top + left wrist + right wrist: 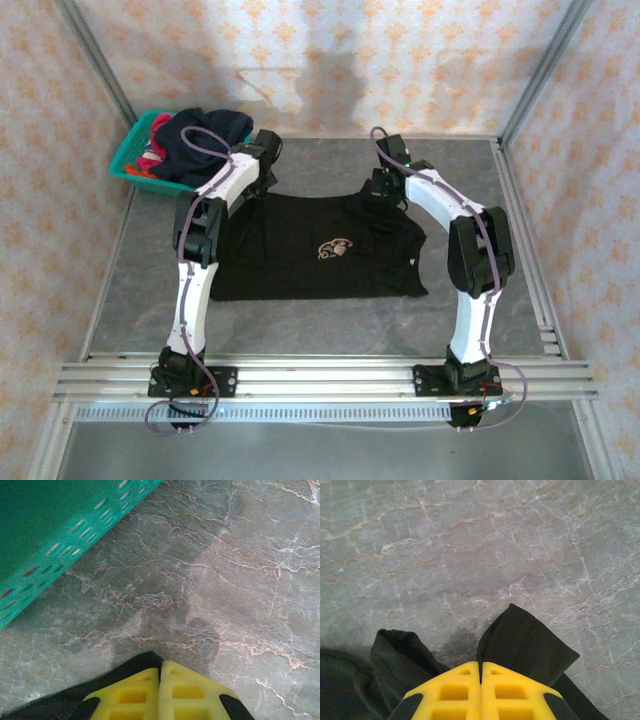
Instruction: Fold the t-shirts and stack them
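A black t-shirt [310, 255] with a tan emblem [335, 248] lies spread flat in the middle of the table. My left gripper [262, 178] sits at the shirt's far left corner. In the left wrist view that gripper [160, 664] is shut, and black cloth [142, 662] pokes out at its tips. My right gripper [381, 190] is at the shirt's far right corner. In the right wrist view it [480, 665] is shut on a flap of the black shirt [530, 647]. More t-shirts, dark navy [205, 135] and red-pink [152, 155], are piled in the basket.
A teal plastic basket [122, 165] stands at the far left corner of the table, its wall [60, 545] close to the left gripper. Bare grey marble table [330, 325] lies in front of the shirt. Aluminium rails [320, 378] run along the near edge.
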You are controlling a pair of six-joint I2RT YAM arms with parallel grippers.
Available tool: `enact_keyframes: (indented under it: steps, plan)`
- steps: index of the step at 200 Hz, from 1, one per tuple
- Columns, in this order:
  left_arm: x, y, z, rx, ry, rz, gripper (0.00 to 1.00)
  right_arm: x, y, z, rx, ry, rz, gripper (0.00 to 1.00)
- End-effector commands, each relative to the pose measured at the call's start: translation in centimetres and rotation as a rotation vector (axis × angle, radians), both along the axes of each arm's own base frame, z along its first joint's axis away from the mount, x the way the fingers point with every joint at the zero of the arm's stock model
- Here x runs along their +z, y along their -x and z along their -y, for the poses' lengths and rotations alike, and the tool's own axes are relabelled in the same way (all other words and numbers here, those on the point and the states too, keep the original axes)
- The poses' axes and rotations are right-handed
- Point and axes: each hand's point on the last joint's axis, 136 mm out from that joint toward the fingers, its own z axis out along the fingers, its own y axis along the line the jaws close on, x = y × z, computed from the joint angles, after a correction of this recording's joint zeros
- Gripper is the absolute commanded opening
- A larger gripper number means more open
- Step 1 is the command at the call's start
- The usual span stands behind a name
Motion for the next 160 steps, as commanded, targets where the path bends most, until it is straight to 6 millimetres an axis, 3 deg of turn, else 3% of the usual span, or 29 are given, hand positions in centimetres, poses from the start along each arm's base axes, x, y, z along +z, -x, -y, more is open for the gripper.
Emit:
enact_keyframes:
  steps: [1, 21, 50, 107, 130, 134, 160]
  plan:
    - [5.3, 0.1, -0.9, 0.005, -0.024, 0.082, 0.0, 3.9, 0.1, 0.2, -0.013, -0.033, 0.083, 0.0]
    - [7.5, 0.8, -1.1, -0.008, -0.032, 0.109, 0.0, 5.3, 0.5, 0.3, -0.011, -0.042, 0.108, 0.0]
    - [8.9, 2.2, -1.3, -0.035, -0.034, 0.113, 0.0, 6.4, 1.8, 0.6, -0.004, -0.054, 0.124, 0.0]
    - [9.8, 6.3, -1.8, -0.078, -0.041, 0.088, 0.0, 8.2, 6.2, 1.5, 0.001, -0.09, 0.145, 0.0]
    - [9.3, 8.4, -2.1, -0.088, -0.042, 0.067, 0.0, 8.4, 8.4, 1.3, 0.022, -0.106, 0.133, 0.0]
    - [10.3, 8.9, -2.2, -0.087, -0.041, 0.087, 0.0, 8.4, 8.8, 1.3, 0.026, -0.106, 0.132, 0.0]
    - [10.1, 11.1, -2.4, -0.094, -0.036, 0.076, 0.0, 8.1, 11.3, 1.5, 0.036, -0.095, 0.11, 0.0]
